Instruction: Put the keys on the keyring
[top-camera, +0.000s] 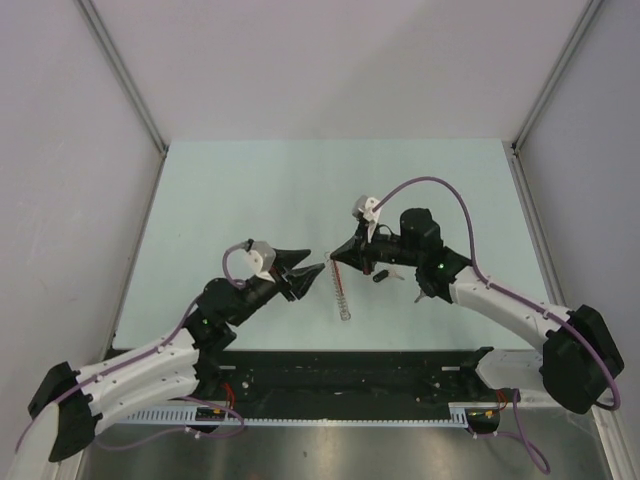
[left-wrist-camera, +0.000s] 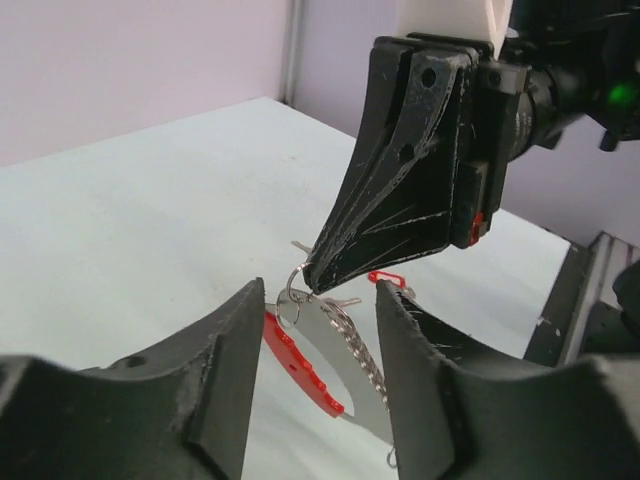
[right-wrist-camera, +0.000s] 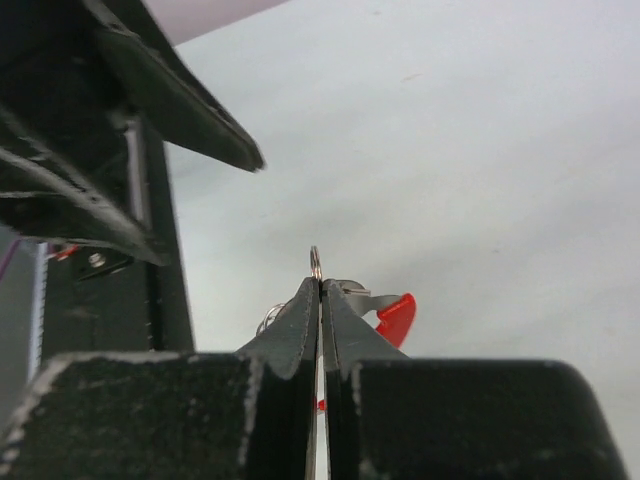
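Right gripper (right-wrist-camera: 318, 290) fingers pressed tight together, nipping the top end of the keyring (left-wrist-camera: 358, 350). Only 1 small wire loop poking above the tips in the right wrist view, the rest partly hidden behind the fingers.

Keyring dangling from that pinch over the pale table (top-camera: 230, 200), between the 2 arms, red arc (left-wrist-camera: 300, 365) on 1 side and silver chain half on the other. Lower end cut off behind a left finger in the left wrist view. From above, impossible to tell whether touching the table.

Left gripper (left-wrist-camera: 320, 300) just beside the pinch, fingers (left-wrist-camera: 225, 370) spread apart, closed on nothing, keyring seen through the gap beyond them.

Red key (right-wrist-camera: 397, 318) on the table, well beyond the right gripper's tip, head out to 1 side, shank end lost behind the finger; hard to say whether threaded on. A few silver slivers bunched at the same spot, too tangled to sort out.

Small dark object (top-camera: 380, 276) on the table near the right gripper, a key.
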